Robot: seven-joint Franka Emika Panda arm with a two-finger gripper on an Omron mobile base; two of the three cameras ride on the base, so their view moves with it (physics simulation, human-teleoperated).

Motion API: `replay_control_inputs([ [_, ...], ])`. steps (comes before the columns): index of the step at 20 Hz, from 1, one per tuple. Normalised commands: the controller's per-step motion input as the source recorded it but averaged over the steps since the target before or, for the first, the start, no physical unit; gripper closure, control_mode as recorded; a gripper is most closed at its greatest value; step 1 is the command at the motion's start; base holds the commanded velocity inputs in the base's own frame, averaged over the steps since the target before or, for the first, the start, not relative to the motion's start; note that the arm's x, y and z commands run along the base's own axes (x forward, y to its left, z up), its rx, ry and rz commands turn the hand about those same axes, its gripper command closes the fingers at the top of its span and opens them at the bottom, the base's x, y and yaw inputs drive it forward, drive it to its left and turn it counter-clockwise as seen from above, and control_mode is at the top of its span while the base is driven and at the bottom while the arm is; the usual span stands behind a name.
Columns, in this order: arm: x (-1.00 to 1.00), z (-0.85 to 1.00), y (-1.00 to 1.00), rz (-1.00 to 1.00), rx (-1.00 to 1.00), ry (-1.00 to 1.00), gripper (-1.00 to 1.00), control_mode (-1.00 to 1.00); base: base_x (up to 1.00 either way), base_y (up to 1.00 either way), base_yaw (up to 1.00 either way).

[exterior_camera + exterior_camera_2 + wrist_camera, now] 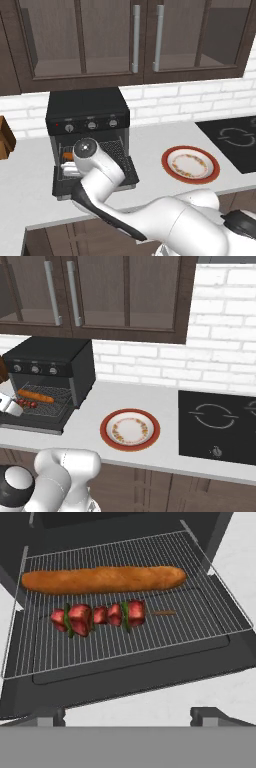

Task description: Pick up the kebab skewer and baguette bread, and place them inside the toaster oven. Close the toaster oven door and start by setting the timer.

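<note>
On the white counter, the toaster oven stands beneath dark cabinets.

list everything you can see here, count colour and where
toaster oven: 1, black, on the counter against the brick wall, left of the plate
toaster oven door: 1, black, dropped open
wire rack: 1, silver, pulled out over the open door
baguette bread: 1, orange-brown, lying on the rack, farther in than the skewer
kebab skewer: 1, red chunks on a thin stick, on the rack beside the baguette, apart from it
knobs: 3, dark with silver marks, in a row on the oven front
plate: 1, red rim, patterned white centre, on the counter between oven and cooktop
cooktop: 1, black, set in the counter
cabinets: dark brown, above the counter
gripper: 1, dark tips, open, in front of the door
</note>
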Motion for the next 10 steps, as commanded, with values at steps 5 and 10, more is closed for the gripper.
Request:
replay_control_inputs([
  [5, -0.01, -0.08, -0.20, -0.02, 0.00, -0.08, -1.00, -1.00, 0.00, 0.00, 0.00],
  [10, 0.00, -0.27, -0.31, 0.13, 0.00, -0.17, -1.00, -1.00, 0.00, 0.00, 0.00],
])
